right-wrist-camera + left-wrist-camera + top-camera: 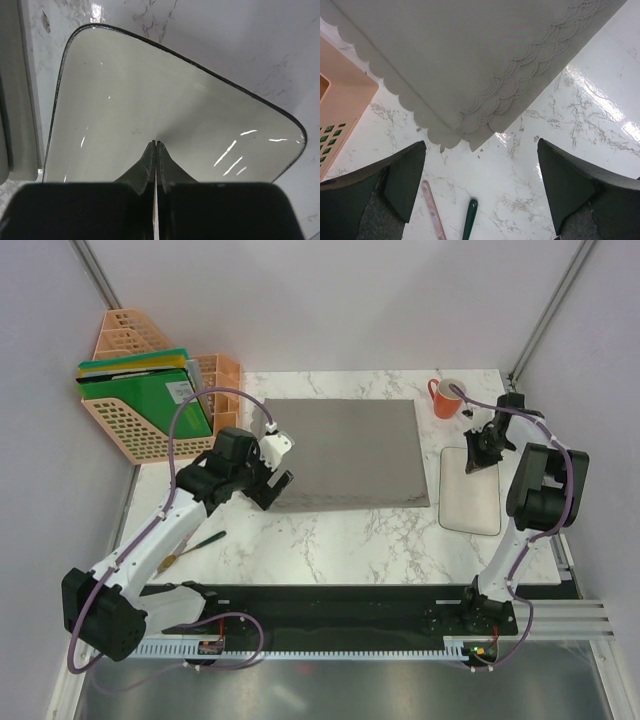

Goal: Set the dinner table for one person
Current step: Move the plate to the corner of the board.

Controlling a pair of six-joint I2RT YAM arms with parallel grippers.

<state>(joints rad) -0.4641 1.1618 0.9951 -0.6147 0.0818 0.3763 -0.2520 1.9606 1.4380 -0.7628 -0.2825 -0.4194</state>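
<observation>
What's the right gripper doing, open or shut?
The right gripper is shut and empty: its fingers meet with no gap over the white plate, nothing between them.

Left arm (150, 540) and right arm (505, 555) alike: slim white tube links between bulky black joint housings. Purple cable (180, 420) looping loose along each, clipped down at the links. Squat black bases (100, 615). Red-orange tag (210, 645) on the wiring below. White bracket (277, 445) behind the left gripper (480, 150). Matte dark-grey fingers (405, 175), thick wedges with slanted inner faces. On the right gripper (156, 146), thin black blades tapering from a boxy black body.
</observation>
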